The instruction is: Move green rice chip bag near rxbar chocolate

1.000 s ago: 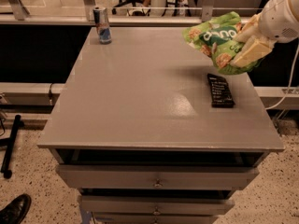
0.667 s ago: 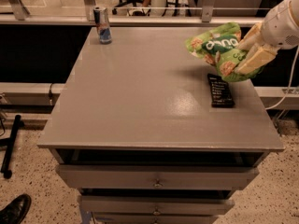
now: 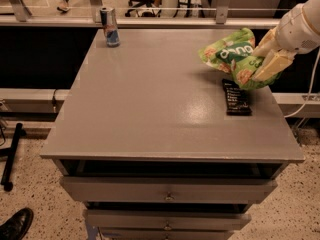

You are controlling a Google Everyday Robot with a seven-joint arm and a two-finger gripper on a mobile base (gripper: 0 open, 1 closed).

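My gripper [image 3: 266,59] sits at the right edge of the grey table [image 3: 150,104], its fingers [image 3: 272,66] pinched onto the right side of the green rice chip bag [image 3: 229,53], which I hold crumpled and tilted. The bag's lower edge overlaps the far end of the rxbar chocolate [image 3: 236,98], which lies flat just nearer. A silver-blue can [image 3: 109,26] stands upright at the far left corner

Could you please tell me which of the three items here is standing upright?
The silver-blue can at the far left corner. The rxbar chocolate lies flat, and the green rice chip bag is held by the hand at the right edge.
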